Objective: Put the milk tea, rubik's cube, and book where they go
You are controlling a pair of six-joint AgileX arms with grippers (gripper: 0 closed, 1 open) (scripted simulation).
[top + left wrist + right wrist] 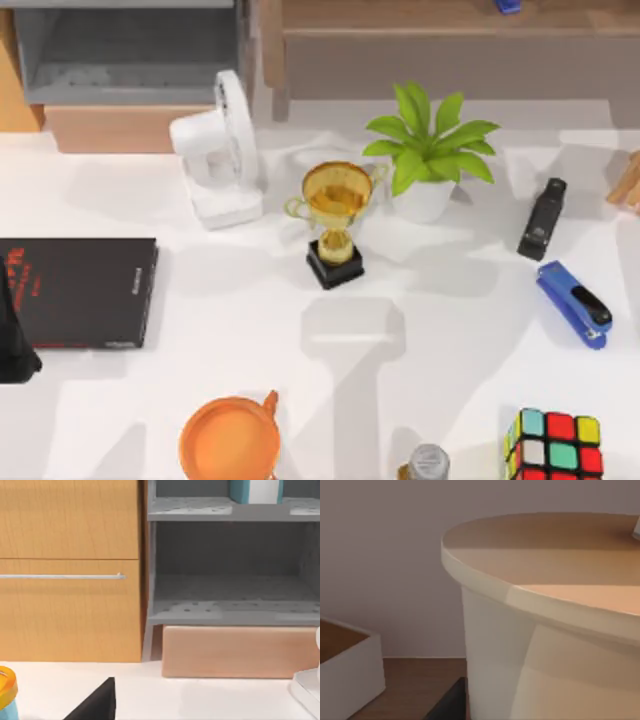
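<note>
Looking down from above, the white table (250, 330) carries the rubik's cube (556, 447), a small cube of black-edged red, yellow, green, teal and white squares. It rests at the table's near right corner, well apart from the other task things. Near it at the front edge stand a grey-capped bottle (428, 464) and, further left, an orange round cup (229, 438).

At the centre a golden trophy on a black base (335, 222) stands between a white desk fan (218, 150) and a green leafy plant in a white pot (428, 150). A black stapler (542, 218) and a blue stapler (574, 303) lie on the right side. A thin black book with red marks (80, 292) lies flat on the left.

The left arm (14, 350) appears as a dark shape at the table's left edge, overlapping that black book's corner. Whether the left gripper is grasping or released cannot be told.

The left wrist view faces a grey open shelf unit (230, 610) beside a wooden cabinet with a metal handle (70, 575). The book (255, 490), thick with a teal cover and white page edges, stands on the upper shelf.

The right wrist view shows the milk tea (545, 630), a cream cup with a tan lid, very close to the camera. It is seen over a brown wooden surface (420, 685), near a white box (350, 675). Whether the right gripper is clasping the cup cannot be told.
</note>
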